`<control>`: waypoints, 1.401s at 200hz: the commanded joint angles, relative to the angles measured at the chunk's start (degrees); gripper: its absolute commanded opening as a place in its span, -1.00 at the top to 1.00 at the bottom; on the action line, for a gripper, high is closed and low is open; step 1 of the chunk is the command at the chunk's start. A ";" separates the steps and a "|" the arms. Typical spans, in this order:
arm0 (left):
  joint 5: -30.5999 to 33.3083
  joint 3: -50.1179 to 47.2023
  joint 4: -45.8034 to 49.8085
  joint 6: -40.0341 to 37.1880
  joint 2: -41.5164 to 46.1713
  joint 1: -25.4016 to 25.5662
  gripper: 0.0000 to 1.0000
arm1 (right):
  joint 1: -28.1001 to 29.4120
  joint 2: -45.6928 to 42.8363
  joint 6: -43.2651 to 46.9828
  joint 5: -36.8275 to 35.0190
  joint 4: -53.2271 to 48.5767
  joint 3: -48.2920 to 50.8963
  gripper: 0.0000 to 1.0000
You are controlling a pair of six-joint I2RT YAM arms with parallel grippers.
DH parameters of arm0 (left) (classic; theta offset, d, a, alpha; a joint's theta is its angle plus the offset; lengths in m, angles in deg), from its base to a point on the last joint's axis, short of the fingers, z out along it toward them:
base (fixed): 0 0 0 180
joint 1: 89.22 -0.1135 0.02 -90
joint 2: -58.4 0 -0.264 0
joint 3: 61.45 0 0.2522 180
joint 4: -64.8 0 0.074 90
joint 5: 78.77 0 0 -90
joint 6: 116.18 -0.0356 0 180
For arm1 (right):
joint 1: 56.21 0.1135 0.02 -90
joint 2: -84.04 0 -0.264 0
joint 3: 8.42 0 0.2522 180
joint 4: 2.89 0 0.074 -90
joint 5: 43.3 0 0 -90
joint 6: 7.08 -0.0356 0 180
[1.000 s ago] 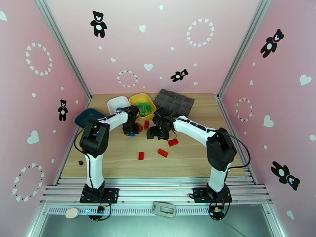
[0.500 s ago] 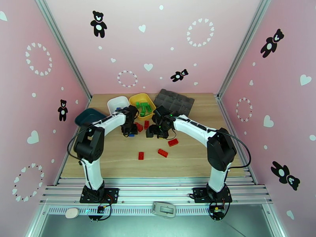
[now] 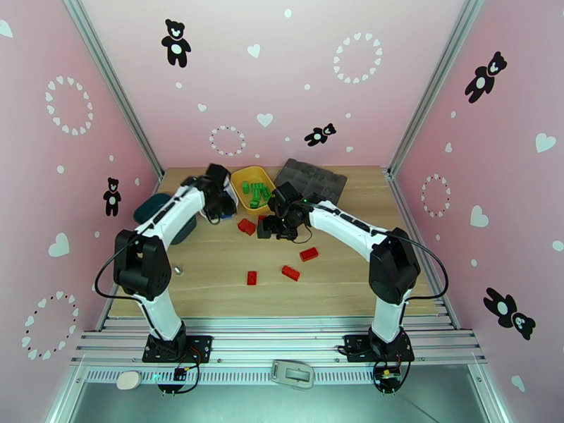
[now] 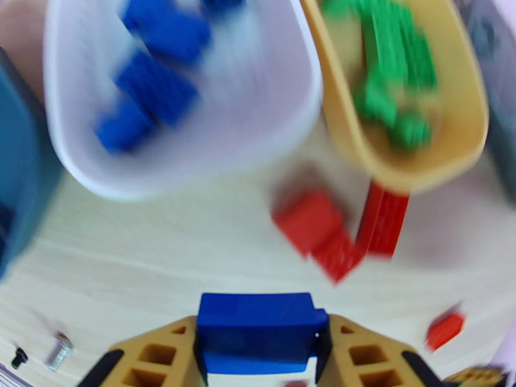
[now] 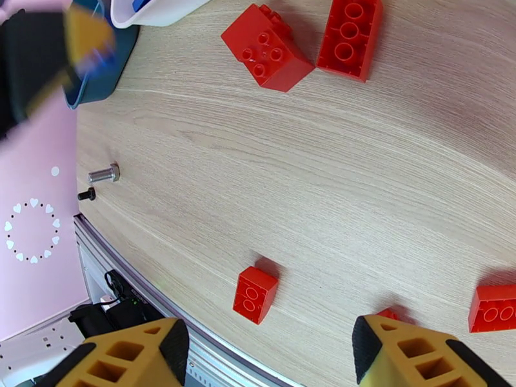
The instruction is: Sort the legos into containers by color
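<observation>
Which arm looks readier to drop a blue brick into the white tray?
Left: its end effector grips a blue brick close to the white tray, where other blue ones lie.

2 white arms (image 3: 176, 211) with bulky black joints (image 3: 391, 266) and tan-yellow, hollow-celled claw fingers (image 5: 129, 355)

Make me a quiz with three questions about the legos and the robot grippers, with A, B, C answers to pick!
1. Where are the green legos? A white tray B yellow tray C teal tray
2. What colour is the lego in the left gripper? A red B green C blue
3. How is the right gripper? A open, empty B shut tight C shut on a lego
Answers: B, they lie inside the yellow tray's walls; C, the pinched lego is blue; A, its jaws stand apart with nothing between.
</observation>
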 commanded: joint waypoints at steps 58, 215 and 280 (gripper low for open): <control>1.40 29.80 13.03 -0.38 -22.19 -3.62 0.08 | -0.11 -0.57 0.67 -1.37 -2.89 -1.57 -0.42; -0.66 -8.92 3.01 5.84 5.60 6.41 -0.58 | -0.66 -0.22 1.26 -7.22 -6.99 1.87 -0.44; -0.27 -27.33 0.05 14.30 16.16 19.19 -0.63 | -0.63 -3.83 0.73 -8.27 -5.46 9.08 -0.54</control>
